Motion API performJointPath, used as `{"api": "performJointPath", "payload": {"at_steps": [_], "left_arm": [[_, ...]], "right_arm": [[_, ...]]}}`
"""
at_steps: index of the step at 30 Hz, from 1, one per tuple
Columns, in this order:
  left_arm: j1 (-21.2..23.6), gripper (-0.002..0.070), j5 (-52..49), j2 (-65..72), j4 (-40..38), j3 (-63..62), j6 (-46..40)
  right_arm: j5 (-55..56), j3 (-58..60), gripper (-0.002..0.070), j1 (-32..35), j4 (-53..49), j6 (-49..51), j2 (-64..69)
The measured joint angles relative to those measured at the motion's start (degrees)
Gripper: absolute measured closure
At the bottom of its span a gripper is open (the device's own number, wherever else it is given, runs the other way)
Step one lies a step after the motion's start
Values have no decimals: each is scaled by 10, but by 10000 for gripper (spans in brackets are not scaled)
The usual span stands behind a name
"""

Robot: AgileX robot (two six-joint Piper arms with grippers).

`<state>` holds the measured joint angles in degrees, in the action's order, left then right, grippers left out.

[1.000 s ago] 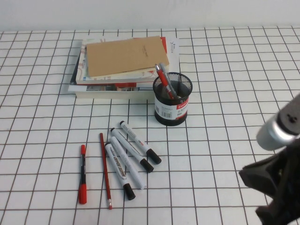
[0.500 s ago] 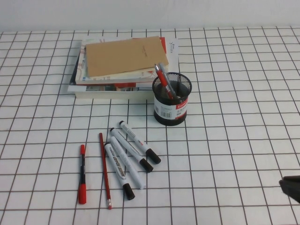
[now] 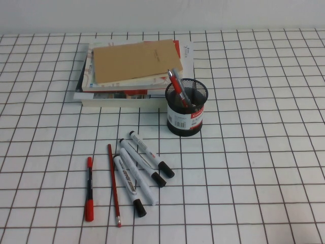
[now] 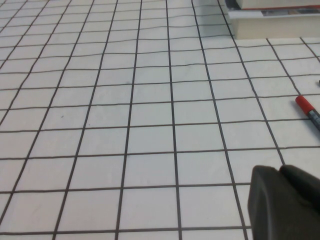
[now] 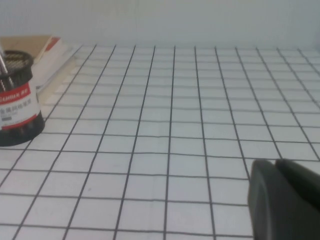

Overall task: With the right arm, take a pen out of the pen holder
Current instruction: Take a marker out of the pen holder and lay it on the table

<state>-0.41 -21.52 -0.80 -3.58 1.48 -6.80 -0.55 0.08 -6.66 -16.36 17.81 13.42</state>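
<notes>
Black and blunt at the near edge of the table, the right gripper (image 5: 276, 167) hovers low over the white gridded cloth (image 3: 254, 152) with its fingers pressed together on nothing. It is well apart from the pen holder (image 3: 187, 107), which stands farther off toward the robot's left. The left gripper (image 4: 281, 171) sits just as low on its own side, its fingers likewise meeting along a thin seam and holding nothing. Neither arm shows in the high view. Farther in, a red felt pen (image 3: 89, 189), a red pencil (image 3: 114, 185) and four white markers (image 3: 138, 173) lie loose on the cloth, the markers side by side. Beyond them the black mesh pen holder stands upright, a red pen (image 3: 177, 87) leaning inside it with its top above the rim. Just behind it lies a stack of books (image 3: 101, 89) with a brown notebook (image 3: 134, 61) on top.
</notes>
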Motion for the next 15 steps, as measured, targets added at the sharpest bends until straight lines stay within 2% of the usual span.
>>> {"api": "performJointPath", "payload": {"at_steps": [7,15], "left_arm": [[0,679,0,0,0,0,0],[0,679,0,0,0,0,0]], "right_arm": [[-38,13,692,12,0,0,-131],[-65,14,692,12,23,0,-138]]}}
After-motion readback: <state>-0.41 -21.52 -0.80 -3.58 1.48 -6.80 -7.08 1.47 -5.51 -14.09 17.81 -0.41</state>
